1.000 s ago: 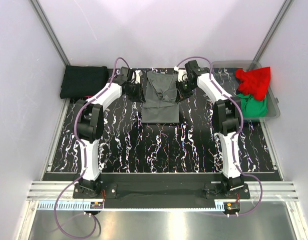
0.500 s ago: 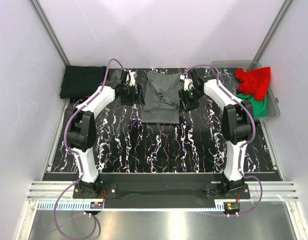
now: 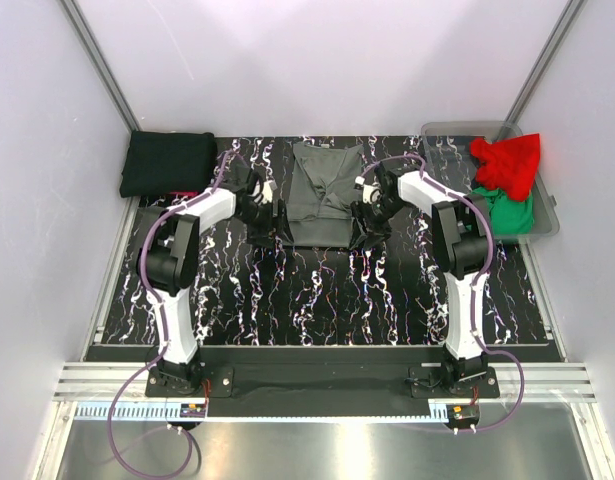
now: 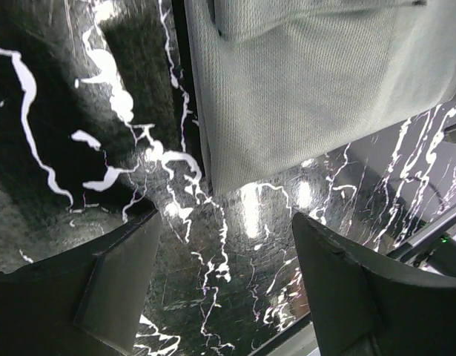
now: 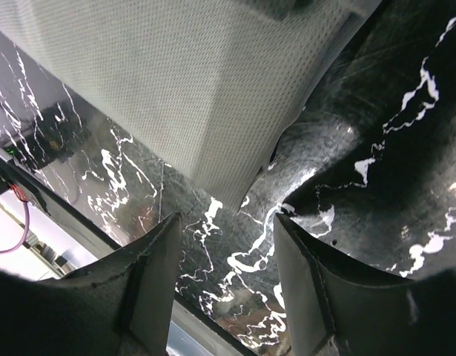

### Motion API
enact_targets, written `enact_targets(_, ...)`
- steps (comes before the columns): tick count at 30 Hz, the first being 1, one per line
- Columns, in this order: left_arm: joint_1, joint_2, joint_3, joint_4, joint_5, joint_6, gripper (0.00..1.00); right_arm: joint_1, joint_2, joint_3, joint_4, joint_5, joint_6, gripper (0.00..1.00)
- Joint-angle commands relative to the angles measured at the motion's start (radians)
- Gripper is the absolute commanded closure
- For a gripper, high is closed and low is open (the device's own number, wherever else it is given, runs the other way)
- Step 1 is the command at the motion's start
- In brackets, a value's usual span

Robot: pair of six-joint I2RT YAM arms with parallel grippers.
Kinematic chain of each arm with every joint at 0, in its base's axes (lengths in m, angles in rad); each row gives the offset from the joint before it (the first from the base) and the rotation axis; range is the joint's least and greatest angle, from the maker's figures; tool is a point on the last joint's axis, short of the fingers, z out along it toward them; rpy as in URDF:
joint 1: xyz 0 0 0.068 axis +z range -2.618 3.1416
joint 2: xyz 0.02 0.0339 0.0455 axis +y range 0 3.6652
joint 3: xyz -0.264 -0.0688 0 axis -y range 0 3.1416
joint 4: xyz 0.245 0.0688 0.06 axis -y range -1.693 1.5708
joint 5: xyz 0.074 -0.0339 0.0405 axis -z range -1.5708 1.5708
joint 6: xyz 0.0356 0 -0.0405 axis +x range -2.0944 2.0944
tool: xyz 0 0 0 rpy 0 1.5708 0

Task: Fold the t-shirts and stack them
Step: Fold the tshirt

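Your left jaws stand wide open and your right jaws part open, holding nothing, one beside each near corner of the folded grey shirt (image 3: 322, 195), which lies flat at the back-middle of the surface (image 3: 317, 290).

The left arm (image 3: 179, 310) and right arm (image 3: 463, 310) are white with black joints. A purple cable (image 3: 111, 420) loops along each. The fingers (image 4: 346, 289) are dark grey.

free: near table (image 3: 317, 295) | blocked: bin (image 3: 467, 125) far-right, black shirt (image 3: 167, 163) far-left
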Motion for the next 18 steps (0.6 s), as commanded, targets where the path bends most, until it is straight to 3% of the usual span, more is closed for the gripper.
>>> enact_targets(1,0.004,0.028,0.046,0.039,0.033,-0.011,0.22,-0.002,0.01,0.028,0.015,-0.027,0.01,0.41)
enact_targets(10,0.001,0.083,0.088,0.034,0.045,0.006,0.32,-0.003,0.053,0.052,0.036,-0.037,0.051,0.43)
enact_targets(18,-0.002,0.108,0.099,0.034,0.091,0.007,0.56,-0.003,0.064,0.06,0.039,-0.054,0.056,0.51)
